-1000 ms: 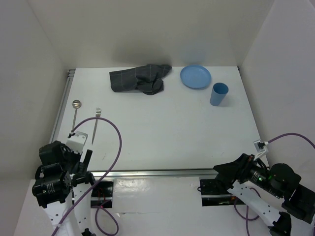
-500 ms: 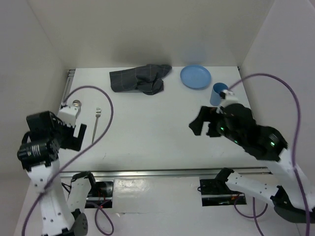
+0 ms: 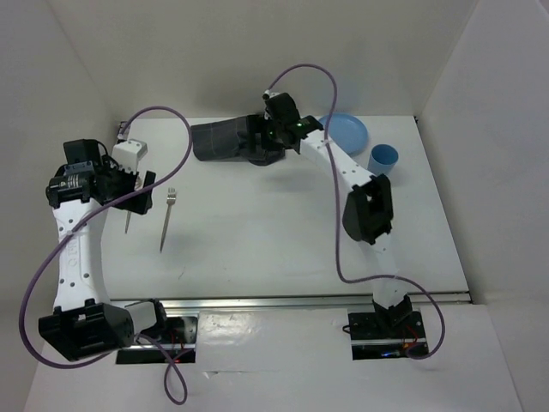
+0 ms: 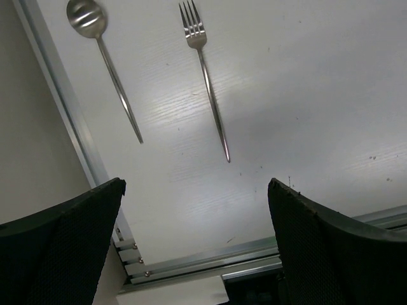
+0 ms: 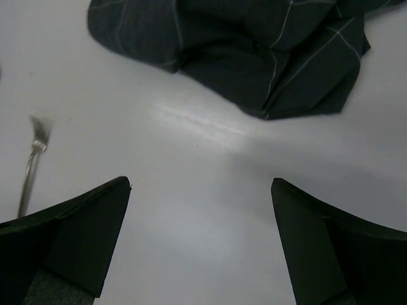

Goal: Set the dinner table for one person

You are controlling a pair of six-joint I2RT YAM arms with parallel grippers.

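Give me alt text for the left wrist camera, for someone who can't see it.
A spoon and a fork lie side by side, not touching, on the white table, beside its aluminium rail. The left gripper's two dark fingers frame the bottom corners, open and empty.

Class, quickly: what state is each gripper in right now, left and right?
The left gripper is open, holding nothing.
The right gripper is open, holding nothing.
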